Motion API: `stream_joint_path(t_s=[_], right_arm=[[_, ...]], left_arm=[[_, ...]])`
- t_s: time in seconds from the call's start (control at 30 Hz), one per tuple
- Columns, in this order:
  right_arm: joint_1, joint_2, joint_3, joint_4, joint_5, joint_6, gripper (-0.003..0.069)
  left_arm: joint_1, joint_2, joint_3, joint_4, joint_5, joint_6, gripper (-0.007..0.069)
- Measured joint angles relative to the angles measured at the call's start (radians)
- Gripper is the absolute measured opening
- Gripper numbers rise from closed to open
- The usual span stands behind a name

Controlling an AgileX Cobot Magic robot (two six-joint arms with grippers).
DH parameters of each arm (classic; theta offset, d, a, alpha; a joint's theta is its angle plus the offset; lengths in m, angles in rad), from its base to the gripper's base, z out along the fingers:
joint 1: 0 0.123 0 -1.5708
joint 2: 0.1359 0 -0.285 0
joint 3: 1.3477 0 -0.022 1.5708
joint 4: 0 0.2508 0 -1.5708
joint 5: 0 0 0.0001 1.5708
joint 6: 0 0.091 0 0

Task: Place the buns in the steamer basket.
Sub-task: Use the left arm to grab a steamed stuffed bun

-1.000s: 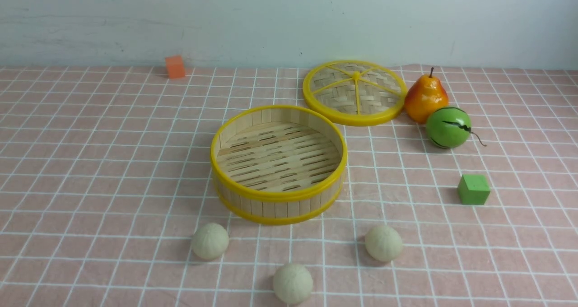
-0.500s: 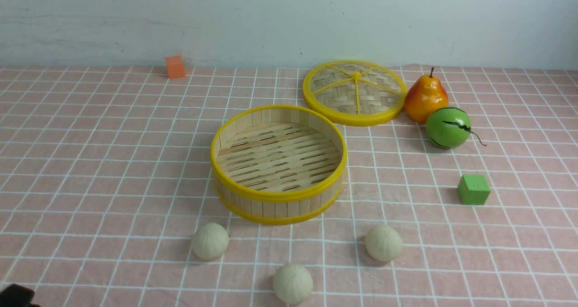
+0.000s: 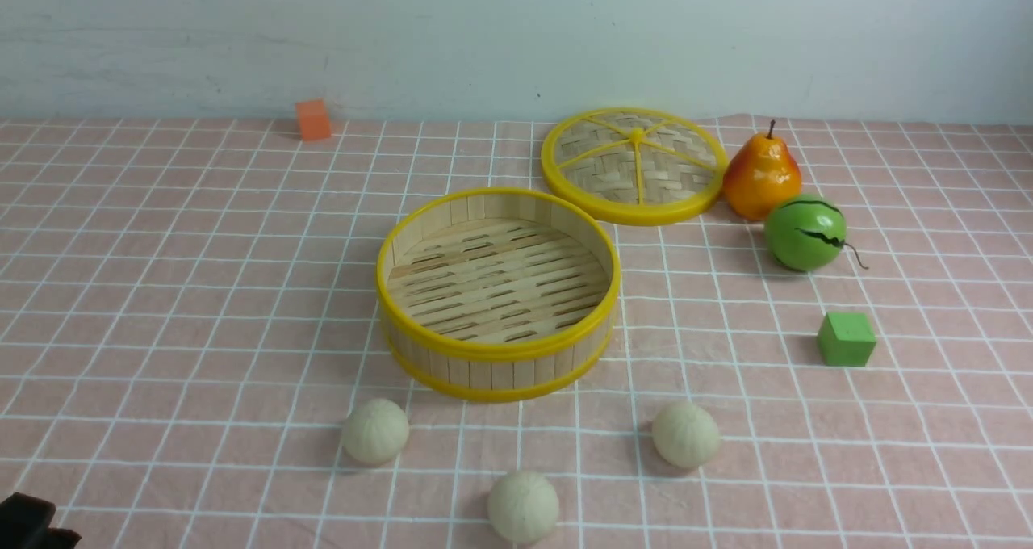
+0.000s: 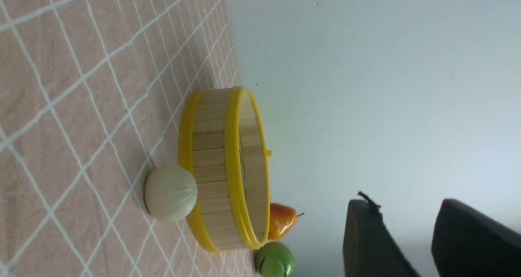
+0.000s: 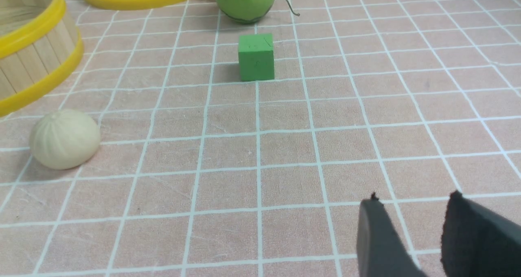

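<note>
Buns point(image 3: 375, 432), three, outside steamer basket point(image 3: 500, 375), all left to load; left gripper point(image 4: 401, 232), right gripper point(image 5: 415, 228): jaws parted, empty

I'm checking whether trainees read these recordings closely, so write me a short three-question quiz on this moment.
1. True or false: the steamer basket has a bun inside it.
2. Multiple choice: which thing stands nearest the green cube?
a) the orange cube
b) the green striped ball
c) the woven lid
3. Fill in the blank: the jaws of the left gripper and the right gripper both stand ____.

Key: 1 false; 2 b; 3 open
</note>
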Motion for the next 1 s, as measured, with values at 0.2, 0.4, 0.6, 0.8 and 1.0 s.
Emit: stream_joint_path(t_s=[0.2,0.4,0.6,0.8,1.0], right_arm=[[0.0,0.0,0.0,0.0,0.0,0.0,0.024],[0.0,0.0,0.0,0.0,0.0,0.0,0.024],[0.0,0.0,0.0,0.0,0.0,0.0,0.024],[0.0,0.0,0.0,0.0,0.0,0.0,0.024],[0.0,0.0,0.0,0.0,0.0,0.0,0.024]], left_arm=[[0.0,0.074,-0.285,0.161,0.227,0.257,0.0056],[0.0,0.416,-0.609,0.532,0.562,0.305,-0.0014],[0.0,0.75,-0.871,0.697,0.833,0.389,-0.0014],[0.0,0.943,-0.971,0.693,0.9,0.449,-0.0014],[-0.145,1.13,-1.05,0.757,0.973,0.591,-0.0014]])
